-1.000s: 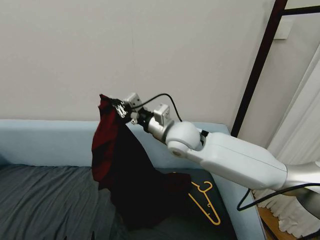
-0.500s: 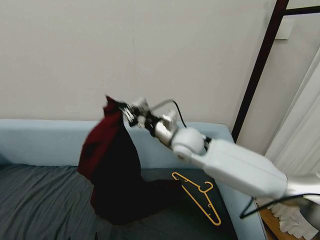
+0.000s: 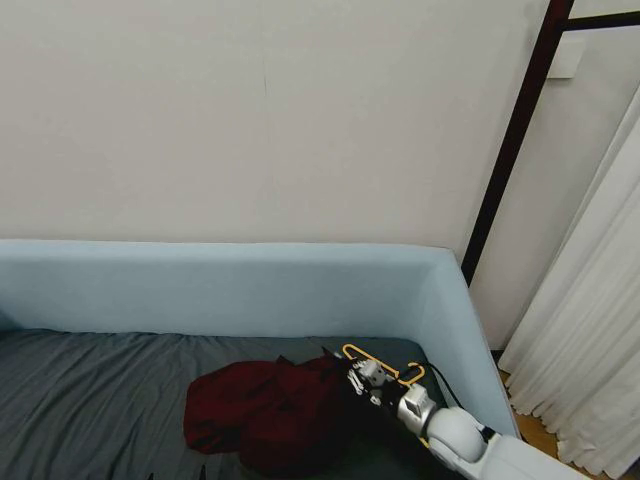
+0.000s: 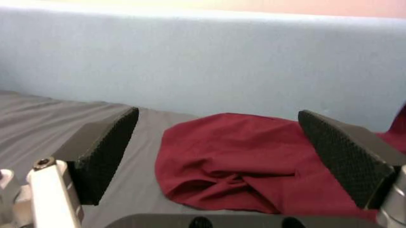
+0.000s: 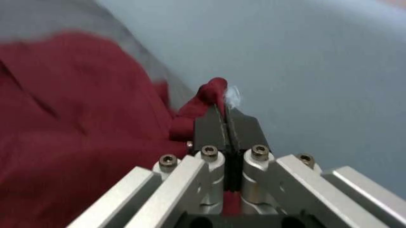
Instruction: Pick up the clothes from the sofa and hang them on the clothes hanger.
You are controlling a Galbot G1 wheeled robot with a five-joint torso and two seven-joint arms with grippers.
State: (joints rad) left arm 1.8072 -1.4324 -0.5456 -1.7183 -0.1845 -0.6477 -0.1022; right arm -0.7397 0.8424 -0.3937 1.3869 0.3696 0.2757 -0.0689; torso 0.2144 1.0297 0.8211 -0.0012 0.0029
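The cloth (image 3: 265, 415) lies heaped on the sofa (image 3: 100, 400) seat, at 9 o'clock from the right claw (image 3: 357, 376), which is clenched on a fold at its edge. A hanger (image 3: 352, 350) lies at that claw's 1 o'clock. The left claw (image 4: 217, 115) hangs released, facing the cloth.

No text, label, brand, number or sign is legible; the red garment (image 3: 270, 425) and the sofa (image 3: 200, 290) bear none.

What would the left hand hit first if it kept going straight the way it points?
Probably the red garment heaped on the sofa seat, just ahead of the open left hand; depth is unclear, so possibly the blue backrest.
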